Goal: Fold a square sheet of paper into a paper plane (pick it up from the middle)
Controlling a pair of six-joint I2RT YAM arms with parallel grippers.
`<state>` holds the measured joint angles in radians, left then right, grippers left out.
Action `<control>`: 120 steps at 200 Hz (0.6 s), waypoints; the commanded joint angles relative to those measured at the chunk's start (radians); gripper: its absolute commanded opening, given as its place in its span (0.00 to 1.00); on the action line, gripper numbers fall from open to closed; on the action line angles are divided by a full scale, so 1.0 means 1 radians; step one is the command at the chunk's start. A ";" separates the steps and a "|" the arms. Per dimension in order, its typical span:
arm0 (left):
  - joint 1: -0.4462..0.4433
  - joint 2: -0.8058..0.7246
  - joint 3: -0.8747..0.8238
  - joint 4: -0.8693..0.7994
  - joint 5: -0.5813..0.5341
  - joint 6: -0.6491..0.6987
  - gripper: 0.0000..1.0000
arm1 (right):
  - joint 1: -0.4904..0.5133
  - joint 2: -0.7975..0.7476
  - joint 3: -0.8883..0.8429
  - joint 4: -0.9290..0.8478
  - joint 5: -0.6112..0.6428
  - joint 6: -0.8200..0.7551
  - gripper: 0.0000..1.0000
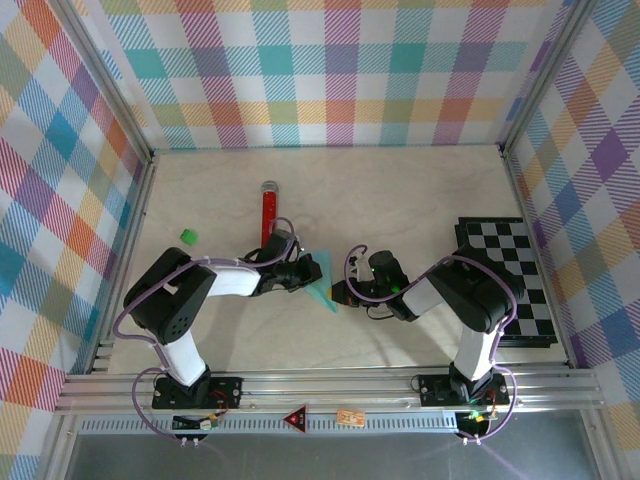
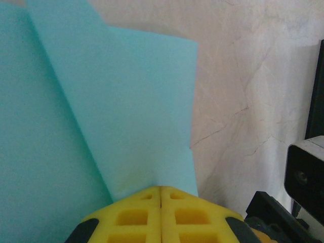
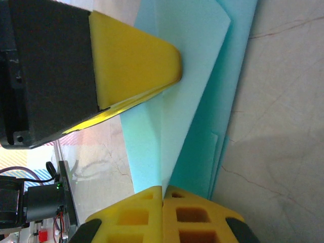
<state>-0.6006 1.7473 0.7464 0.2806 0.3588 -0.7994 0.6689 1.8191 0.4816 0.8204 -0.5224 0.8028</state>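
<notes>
Top view: paper plane (image 1: 322,284) is a cyan sliver between left gripper (image 1: 306,272) and right gripper (image 1: 340,293), creases too small to read, edges partly covered by both; red tube (image 1: 267,212) loses its lower end behind the left arm, checkered board (image 1: 520,260) lies partly under the right arm, small green thing (image 1: 188,236) too small to name. Left wrist view: plane runs off the top and left edges, its pinched part buried between yellow fingers (image 2: 131,216) that the bottom edge cuts, and a dark housing (image 2: 306,172) is cut by the right edge. Right wrist view: plane leaves the top edge, and the left gripper's yellow finger (image 3: 134,66) covers part of it.
</notes>
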 commanded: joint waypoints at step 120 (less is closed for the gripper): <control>-0.005 0.077 0.077 -0.181 0.001 0.080 0.06 | 0.021 0.048 -0.004 -0.166 -0.010 0.028 0.12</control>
<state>-0.6010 1.7927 0.8165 0.1848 0.3763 -0.7490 0.6670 1.8187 0.4854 0.8165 -0.5304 0.8162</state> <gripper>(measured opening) 0.063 0.107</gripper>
